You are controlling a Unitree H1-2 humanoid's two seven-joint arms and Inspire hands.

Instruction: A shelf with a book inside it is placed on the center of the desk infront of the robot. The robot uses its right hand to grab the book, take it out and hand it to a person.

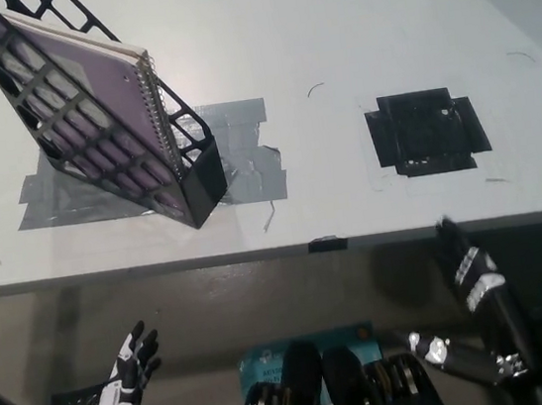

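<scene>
Black lattice shelf [92, 136] standing on the pale surface [330, 45], upper left of the view, leaning away toward the top-left corner. Sits on a patch of grey tape [230, 118] stuck flat to the surface. Inside the shelf: one book [100, 80], purple cover, spiral binding running down its right-hand edge, white page edges showing along the top. Fills most of the shelf, cover visible through the lattice openings (nothing else in there that can be made out). Book upright in its slot, tilted along with the shelf, touched by neither hand.

Further right on the surface, well apart from the shelf: a square of black tape [428, 132], lying flat. A few thin dark scraps scattered near it.

Below the front edge of the surface, right hand [470, 271], black, raised on its arm from the bottom right, fingers extended and spread, holding nothing. Well short of the shelf, off to its right and below the surface edge. Left hand [136, 355], white, resting at lower left, also below the edge, fingers apart and empty.

Dark floor beneath, a teal object [262, 358] partly visible at bottom centre.
</scene>
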